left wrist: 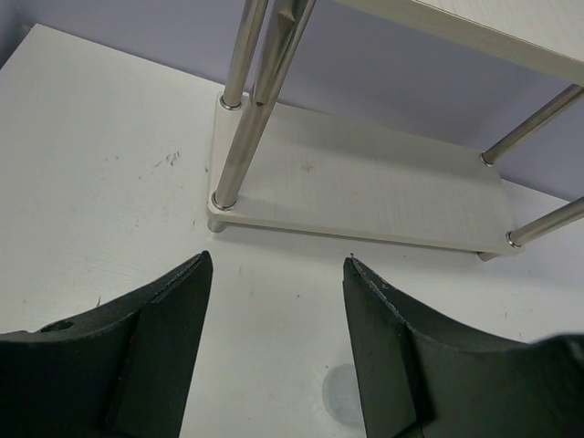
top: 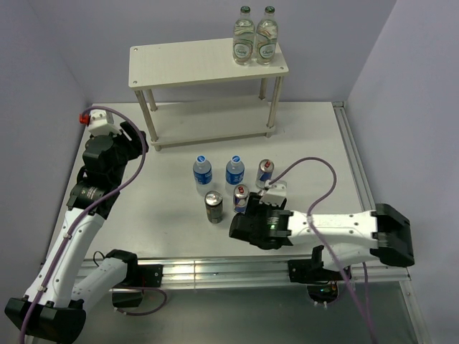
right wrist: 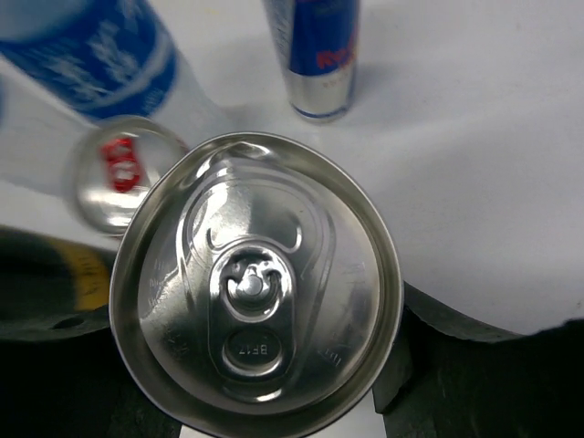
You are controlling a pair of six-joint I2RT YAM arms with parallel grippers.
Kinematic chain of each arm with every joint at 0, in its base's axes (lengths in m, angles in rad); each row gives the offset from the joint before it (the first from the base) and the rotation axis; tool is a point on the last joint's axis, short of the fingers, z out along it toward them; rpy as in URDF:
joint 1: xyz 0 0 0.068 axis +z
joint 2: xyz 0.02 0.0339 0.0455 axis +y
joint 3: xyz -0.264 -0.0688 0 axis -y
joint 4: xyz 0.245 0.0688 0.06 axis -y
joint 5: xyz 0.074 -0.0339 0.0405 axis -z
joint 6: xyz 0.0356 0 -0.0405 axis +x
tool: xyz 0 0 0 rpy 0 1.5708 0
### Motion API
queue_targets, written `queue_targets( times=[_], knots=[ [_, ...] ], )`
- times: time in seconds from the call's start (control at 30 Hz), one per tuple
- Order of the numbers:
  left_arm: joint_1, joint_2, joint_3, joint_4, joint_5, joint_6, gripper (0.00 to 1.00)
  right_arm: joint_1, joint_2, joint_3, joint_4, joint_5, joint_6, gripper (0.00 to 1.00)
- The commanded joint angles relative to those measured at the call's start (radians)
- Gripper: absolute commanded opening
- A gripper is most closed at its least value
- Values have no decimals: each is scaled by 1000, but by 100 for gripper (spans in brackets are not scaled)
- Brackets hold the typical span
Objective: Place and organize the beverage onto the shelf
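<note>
Right gripper (right wrist: 255,374) is clamped tight round a silver-topped can (right wrist: 255,283), seen straight down onto its pull tab. Grouped just beside it on the white table (top: 315,143) are two blue-label water bottles (top: 203,175), two slim blue-and-silver cans (top: 265,172) and a dark can (top: 214,206), all apart from the shelf (top: 193,61). Left gripper (left wrist: 278,319) is held apart with nothing in it, near the shelf's lower board (left wrist: 365,192)

My left arm (top: 68,244) and right arm (top: 344,226): white shells, black joints. 1 purple cable (top: 319,159) trails each. Fingers (left wrist: 155,347) are matte black.
</note>
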Motion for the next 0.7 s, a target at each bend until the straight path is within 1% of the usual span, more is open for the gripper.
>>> queue_targets(
  times=[0.0,0.03,0.07,0.1,0.13,0.17,0.2,0.27,0.3,0.37,0.4,0.43,0.47,0.5,0.6,0.63,0.67],
  knots=[
    [6,-16,4,13,17,11,65,17,-181,145,-58,103,-101,0],
    [11,-17,3,13,20,11,65,17,-211,160,-32,109,-150,0],
    [11,-20,3,15,19,11,65,17,-258,192,8,120,-276,0],
    [12,-22,1,16,19,9,65,14,-275,209,98,124,-348,0],
    [14,-25,0,16,20,11,65,9,-286,226,144,126,-420,0],
    [14,-25,1,18,20,12,65,-9,-285,265,182,129,-533,0],
    [15,-25,1,16,20,9,65,-21,-277,286,248,139,-584,0],
    [20,-25,1,16,22,11,65,-69,-239,361,293,141,-702,0],
    [22,-25,1,16,20,11,65,-87,-225,381,362,112,-748,0],
    [23,-25,1,16,19,9,65,-136,-188,428,437,54,-866,0],
    [23,-25,-2,16,16,12,65,-194,-176,441,506,19,-894,0],
    [23,-25,-2,16,14,11,65,-224,-162,457,541,-32,-925,0],
    [23,-27,-3,18,11,12,65,-250,-128,467,572,-50,-975,0],
    [23,-24,-4,16,13,12,65,-300,-110,477,621,-61,-992,0],
    [23,-22,-5,18,28,23,65,-376,-10,533,658,-104,-1026,0],
    [23,-22,-4,16,25,23,65,-428,17,559,668,-150,-1031,0],
    [23,-22,-7,18,22,26,65,-454,71,576,671,-169,-1025,0]
  ],
)
